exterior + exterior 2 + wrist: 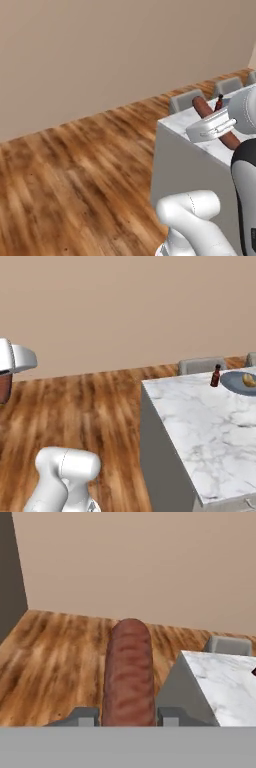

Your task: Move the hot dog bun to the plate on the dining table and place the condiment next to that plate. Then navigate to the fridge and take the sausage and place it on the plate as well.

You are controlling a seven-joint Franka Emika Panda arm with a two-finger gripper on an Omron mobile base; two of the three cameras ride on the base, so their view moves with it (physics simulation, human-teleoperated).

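I have the sausage [128, 672] clamped between my jaws, sticking out toward twelve o'clock over the wood floor [55, 662]. On the marble bench [200, 426], at two o'clock, the condiment [215, 376] stands just beside the plate [235, 383] carrying the bun [248, 379].

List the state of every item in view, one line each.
sausage: clamped in the tool, off the table
tool: shut on the sausage
hot dog bun: lying on the plate
plate: flat on the dining table
condiment: upright beside the plate
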